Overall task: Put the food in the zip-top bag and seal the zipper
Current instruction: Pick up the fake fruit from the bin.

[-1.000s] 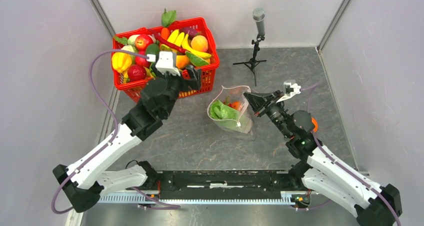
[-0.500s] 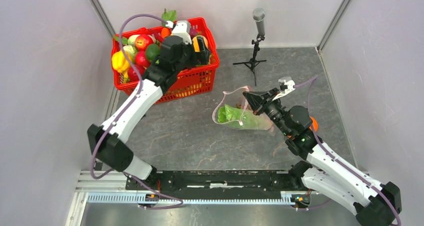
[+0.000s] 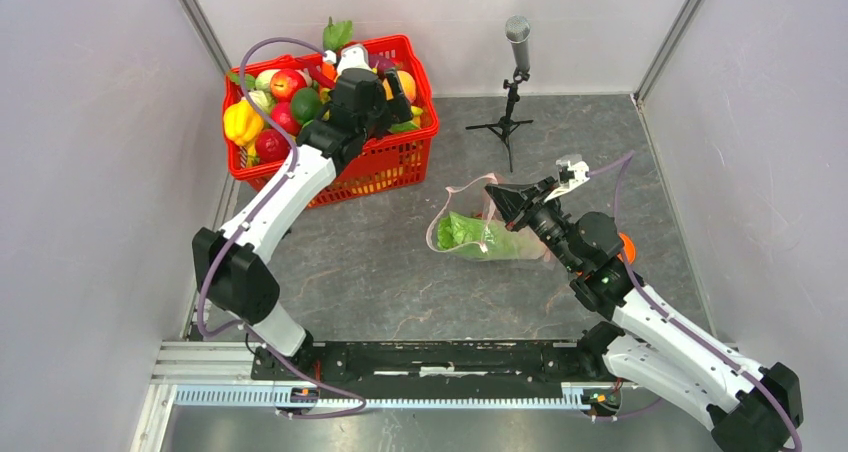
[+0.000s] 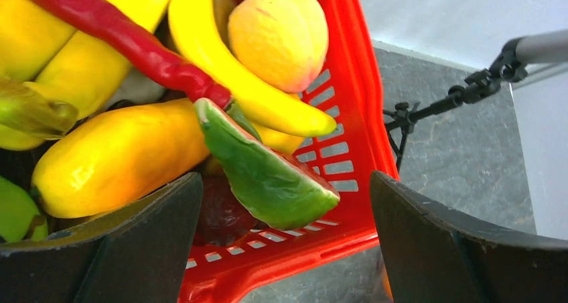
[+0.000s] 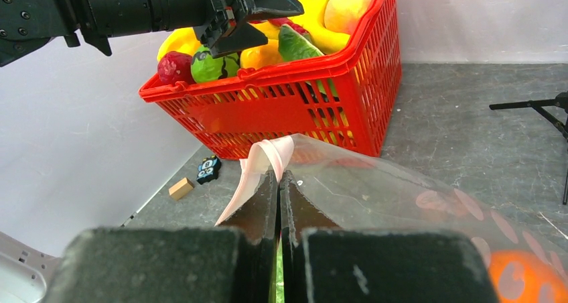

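Orange (image 5: 529,276) in bag (image 5: 402,189); right wrist only

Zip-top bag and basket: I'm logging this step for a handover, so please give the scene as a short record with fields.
zip-top bag: held up, rim pinched by the right pincer
zipper: unsealed, mouth open
in bag: green cabbage
left pincer: open, empty, over the red basket
between its fingers: watermelon slice, lying in the basket
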Robot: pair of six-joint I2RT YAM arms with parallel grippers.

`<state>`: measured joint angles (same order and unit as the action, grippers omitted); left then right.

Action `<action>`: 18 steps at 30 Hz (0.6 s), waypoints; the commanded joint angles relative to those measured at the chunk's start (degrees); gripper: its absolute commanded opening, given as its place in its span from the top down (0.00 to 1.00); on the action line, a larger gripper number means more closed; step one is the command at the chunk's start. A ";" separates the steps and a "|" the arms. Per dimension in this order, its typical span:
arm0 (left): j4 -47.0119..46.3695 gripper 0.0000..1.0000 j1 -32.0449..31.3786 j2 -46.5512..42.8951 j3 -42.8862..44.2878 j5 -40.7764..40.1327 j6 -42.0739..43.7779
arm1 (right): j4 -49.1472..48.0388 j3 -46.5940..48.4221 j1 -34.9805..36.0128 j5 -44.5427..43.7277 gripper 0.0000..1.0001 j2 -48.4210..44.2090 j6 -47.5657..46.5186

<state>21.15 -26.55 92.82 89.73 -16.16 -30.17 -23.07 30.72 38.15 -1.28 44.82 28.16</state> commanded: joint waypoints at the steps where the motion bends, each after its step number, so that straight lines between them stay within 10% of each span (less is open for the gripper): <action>1: 0.65 0.01 0.88 0.83 1.75 -4.62 -5.20 | -3.96 -0.27 -0.01 -0.91 1.00 -0.88 0.38; 18: -3.89 0.40 1.41 6.03 0.73 -5.74 -6.87 | -4.53 -0.14 -0.01 -1.16 1.00 -0.30 0.75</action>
<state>19.55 -25.47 99.79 89.76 -19.66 -34.74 -23.46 30.50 38.15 -1.56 44.84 28.69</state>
